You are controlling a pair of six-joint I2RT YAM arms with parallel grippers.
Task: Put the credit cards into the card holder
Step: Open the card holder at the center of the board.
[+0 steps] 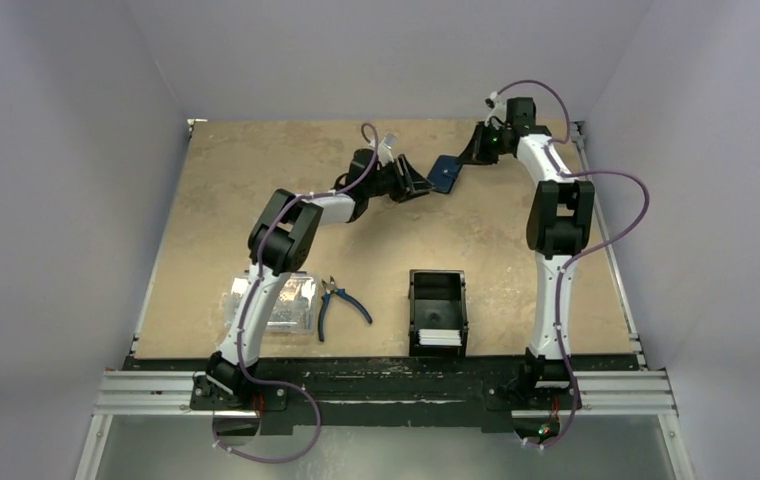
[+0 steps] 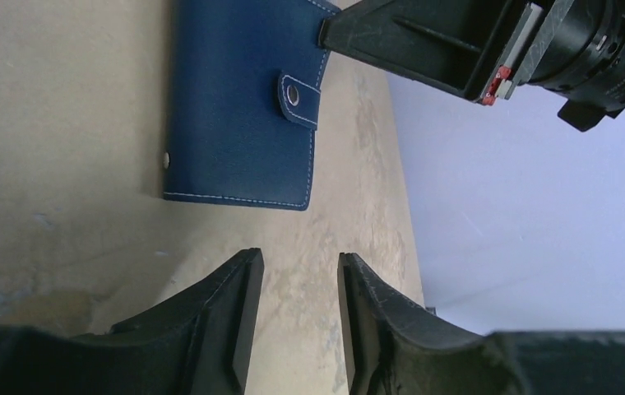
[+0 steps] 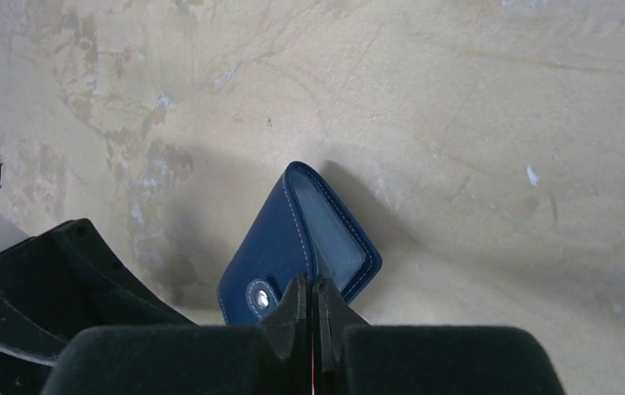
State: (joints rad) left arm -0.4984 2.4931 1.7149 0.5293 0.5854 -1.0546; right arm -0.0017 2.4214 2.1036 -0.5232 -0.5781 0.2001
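Note:
The navy card holder (image 1: 445, 172) is at the far middle of the table, tilted and partly open, showing a pale inner face (image 3: 334, 239). My right gripper (image 3: 311, 284) is shut on the card holder's edge near the snap tab (image 3: 260, 300); from above, the right gripper (image 1: 474, 154) is at its far right corner. My left gripper (image 2: 299, 259) stands open with nothing between its fingers, a short way from the card holder's (image 2: 235, 107) near edge. In the top view the left gripper (image 1: 423, 187) is just left of it. White credit cards (image 1: 440, 338) lie in the black tray.
The black open-topped tray (image 1: 437, 290) stands near the front edge, between the arms. A clear plastic box (image 1: 281, 305) and blue-handled pliers (image 1: 341, 300) lie at the front left. Grey walls enclose the table on three sides.

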